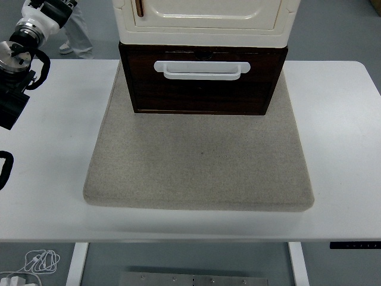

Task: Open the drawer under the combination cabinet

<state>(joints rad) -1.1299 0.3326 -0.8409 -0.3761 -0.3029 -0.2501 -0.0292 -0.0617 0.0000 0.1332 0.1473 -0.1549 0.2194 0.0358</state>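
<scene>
A cream-coloured cabinet point(202, 21) stands at the far middle of the white surface point(339, 149), its top cut off by the upper edge of the view, and it sits directly on a dark brown drawer point(202, 80) that forms its base. The drawer front faces the near edge and looks flush with its frame, so it reads as closed; a white bar handle point(202, 69) runs across the upper part of the front. Both pieces rest on the far part of a grey felt mat point(199, 158), which spreads toward the near edge and lies bare in front of the drawer. The left arm point(18, 56) enters at the upper left corner, well apart from the drawer and to its left, above the surface's far left corner. The left hand point(50, 9) is mostly cut off by the top edge, so whether the fingers are released or clenched cannot be told from here
</scene>
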